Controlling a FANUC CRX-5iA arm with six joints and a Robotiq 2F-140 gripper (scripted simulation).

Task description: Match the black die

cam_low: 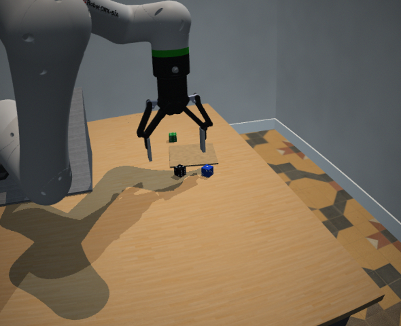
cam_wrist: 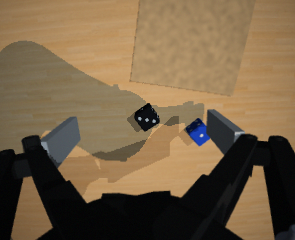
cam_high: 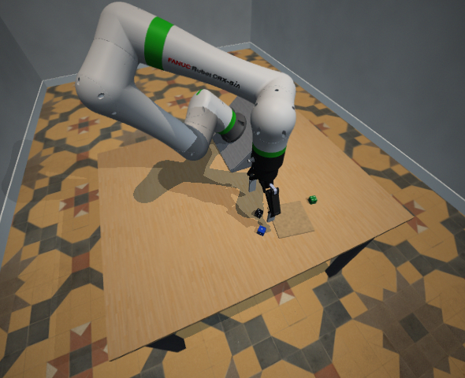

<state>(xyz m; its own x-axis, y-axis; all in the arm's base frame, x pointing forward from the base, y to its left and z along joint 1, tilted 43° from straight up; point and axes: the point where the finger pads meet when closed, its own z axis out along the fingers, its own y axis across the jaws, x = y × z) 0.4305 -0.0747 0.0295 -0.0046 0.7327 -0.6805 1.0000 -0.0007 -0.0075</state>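
Top view: black die (cam_high: 258, 213) (cam_low: 180, 170) (cam_wrist: 147, 117) off the mat (cam_high: 294, 220) (cam_low: 193, 154) (cam_wrist: 189, 45), on the tabletop (cam_high: 163, 260) (cam_low: 228, 238) (cam_wrist: 102, 20), between the mat and the long middle stretch toward the left edge. Placing not done. Green die (cam_high: 312, 199) (cam_low: 172, 137) beyond the mat, on the side of the tabletop's right corner; blue die (cam_high: 261, 230) (cam_low: 207, 170) (cam_wrist: 198, 132) near black, a bit closer to the front edge. Tool (cam_high: 262, 203) (cam_low: 176, 156) (cam_wrist: 142, 124) above, fingers spread, nothing pinched.

Exterior view: black die just off the mat's near side, blue beside it, apart; green past the mat, toward the tabletop's far edge. Tool hangs higher than the dice, black roughly below it. Green's top number too small to read, so can't tell if black matches. Turning, if needed, looks left; move onto mat left for sure.

Wrist view: black die between the spread fingers in this view, three pips on its upward face, mat corner just above. Blue close to the right-hand finger in frame; lowering here could knock it, my guess. No tabletop edge or corner in frame.
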